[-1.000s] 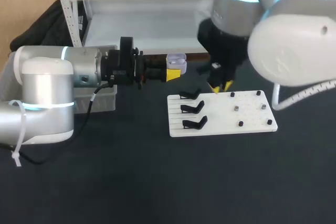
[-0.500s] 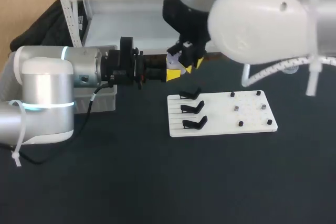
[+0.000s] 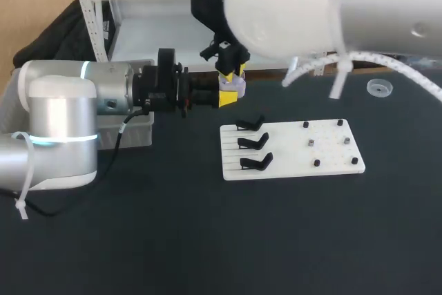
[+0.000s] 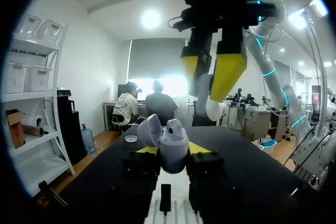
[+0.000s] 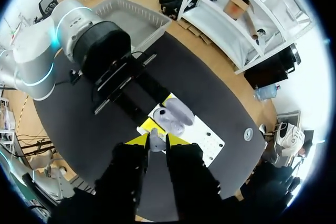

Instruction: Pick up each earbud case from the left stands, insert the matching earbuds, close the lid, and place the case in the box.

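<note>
The left gripper (image 3: 228, 97) reaches out level over the far half of the table (image 3: 207, 240). It is clamped on the earbud case (image 4: 173, 145), one finger on each side of the lower shell. Held this way the case stands upright, with its lid (image 4: 149, 129) tipped back and its sockets facing up. The left arm seems to be acting as a fixture, so the other arm can work from above.

The right gripper (image 3: 233, 70) hangs straight down just above the open case. Its fingers are narrow and pinch a small white earbud (image 5: 156, 137) between the yellow tips. Pointing down like this should let the bud go straight into a socket.

A rounded white shape sits in the mouth of the case. It is probably an earbud already seated, though the left wrist view does not settle it.

The white board (image 3: 331, 162) lies right of the table's middle. The three black stands (image 3: 252, 141) along its left edge are all bare, and small pegs (image 3: 316, 163) dot its right part. The grey box (image 3: 135, 129) sits at the table's left edge, partly hidden by the left arm.

This looks like the insertion step, with closing the lid and boxing the case not yet done. The descent calls for close alignment, because a bud that catches the rim could tip out.
</note>
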